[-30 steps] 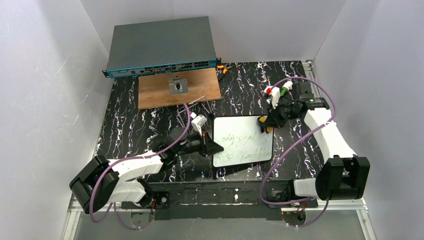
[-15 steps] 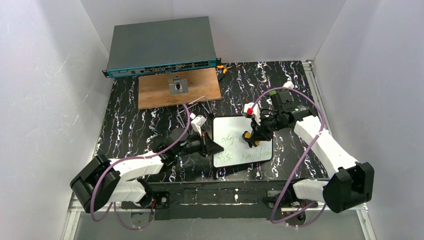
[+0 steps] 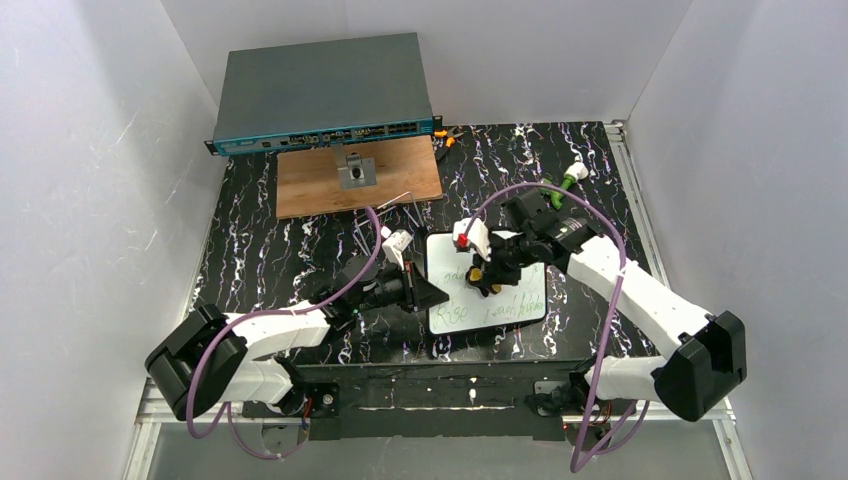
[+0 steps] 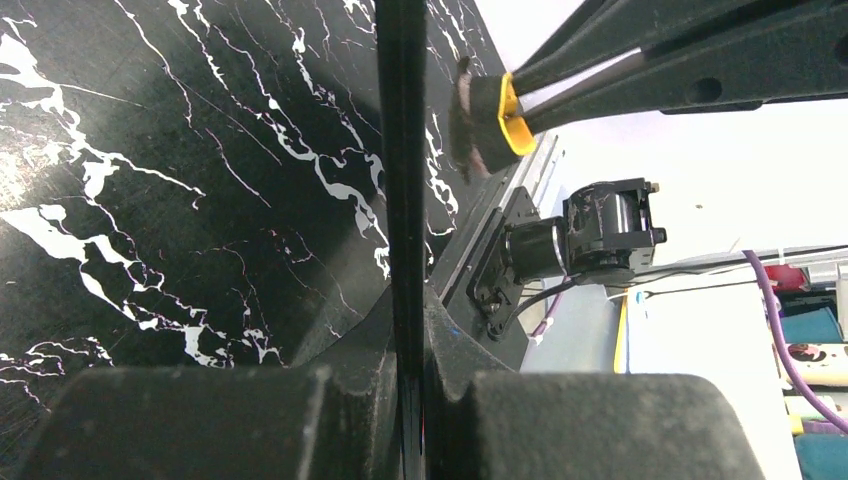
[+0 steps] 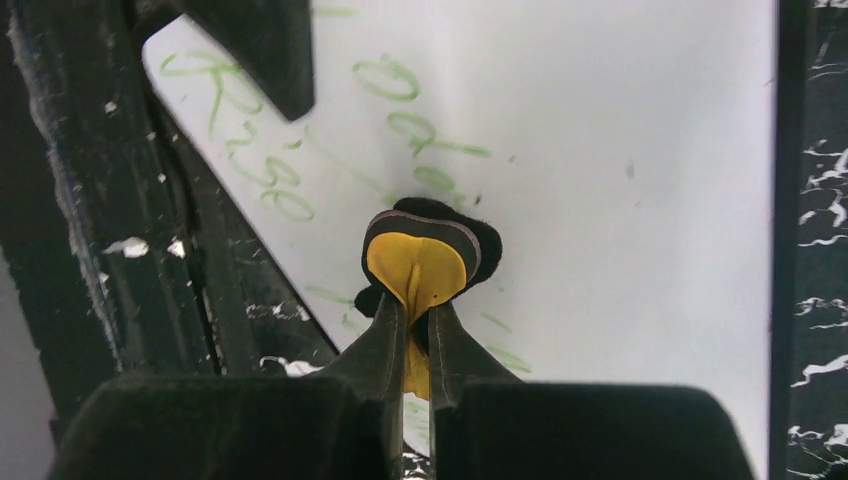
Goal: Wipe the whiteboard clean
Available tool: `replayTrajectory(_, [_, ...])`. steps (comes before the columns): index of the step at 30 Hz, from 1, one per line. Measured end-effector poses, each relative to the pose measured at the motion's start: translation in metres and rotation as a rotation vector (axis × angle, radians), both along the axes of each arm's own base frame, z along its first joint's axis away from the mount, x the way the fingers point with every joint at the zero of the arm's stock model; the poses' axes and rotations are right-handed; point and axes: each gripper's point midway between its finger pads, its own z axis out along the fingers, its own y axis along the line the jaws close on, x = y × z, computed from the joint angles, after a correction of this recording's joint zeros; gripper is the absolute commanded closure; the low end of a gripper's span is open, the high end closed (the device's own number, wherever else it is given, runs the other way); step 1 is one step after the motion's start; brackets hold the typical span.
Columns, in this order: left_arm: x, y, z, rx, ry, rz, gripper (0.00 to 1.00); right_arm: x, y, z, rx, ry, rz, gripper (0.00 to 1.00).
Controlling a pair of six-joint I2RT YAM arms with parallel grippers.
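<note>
The job is partly done. The far right part of the whiteboard point(image 3: 522, 262) looks clean, but green writing point(image 5: 268, 178) is left on its left side and along its near edge, so there is more rubbing to do.

The whiteboard is held up off the desk point(image 3: 300, 250), near the middle and close to the arms. The left tool point(image 3: 424, 293) is pressed together on the board's left rim, pinching it to hold it. The right tool point(image 3: 487, 277) is over the middle of the board. It pinches a yellow and black eraser point(image 5: 420, 252), and the eraser's dark side is just off the white face, over the green writing.
</note>
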Motion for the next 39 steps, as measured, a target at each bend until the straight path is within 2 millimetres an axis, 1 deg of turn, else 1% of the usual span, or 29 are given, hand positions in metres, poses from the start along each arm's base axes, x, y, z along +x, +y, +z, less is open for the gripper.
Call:
replayTrajectory(5, [0.001,-0.001,0.001,-0.002,0.008,0.004,1.0,0.015,0.017,0.002,-0.039,-0.039,-0.034,0.99])
replayTrajectory(8, [0.001,-0.001,0.0,-0.002,0.017,0.009,1.0,0.016,0.029,0.0,-0.057,-0.068,-0.023,0.99])
replayTrajectory(10, [0.001,-0.001,-0.001,-0.002,0.03,0.012,1.0,0.015,0.031,-0.001,-0.076,-0.084,-0.024,0.99])
replayTrajectory(15, [0.005,0.0,0.001,-0.003,0.03,0.033,1.0,0.021,0.036,0.001,-0.113,-0.115,-0.05,0.99])
replayTrajectory(17, [0.007,0.0,0.0,-0.001,0.033,0.04,1.0,0.018,0.041,0.001,-0.127,-0.14,-0.027,0.99])
replayTrajectory(20, [0.008,0.0,0.001,0.001,0.031,0.04,1.0,0.002,0.053,0.001,-0.127,-0.155,0.046,0.99])
replayTrajectory(22, [0.008,0.0,0.0,0.004,0.028,0.04,1.0,-0.003,0.057,0.001,-0.13,-0.164,0.072,0.99])
replayTrajectory(28, [0.009,0.001,0.0,0.005,0.027,0.051,1.0,0.007,0.055,0.0,-0.133,-0.182,0.031,0.99])
replayTrajectory(32, [0.012,0.002,0.0,0.005,0.026,0.066,1.0,0.03,0.041,0.003,-0.126,-0.179,-0.078,0.99])
replayTrajectory(34, [0.013,0.002,0.001,0.004,0.027,0.069,1.0,0.036,0.036,0.003,-0.123,-0.173,-0.107,0.99])
replayTrajectory(36, [0.013,0.002,0.001,0.004,0.027,0.069,1.0,0.036,0.036,0.003,-0.113,-0.158,-0.108,0.99])
replayTrajectory(39, [0.013,0.001,0.001,0.004,0.027,0.068,1.0,0.029,0.04,0.002,-0.103,-0.141,-0.081,0.99])
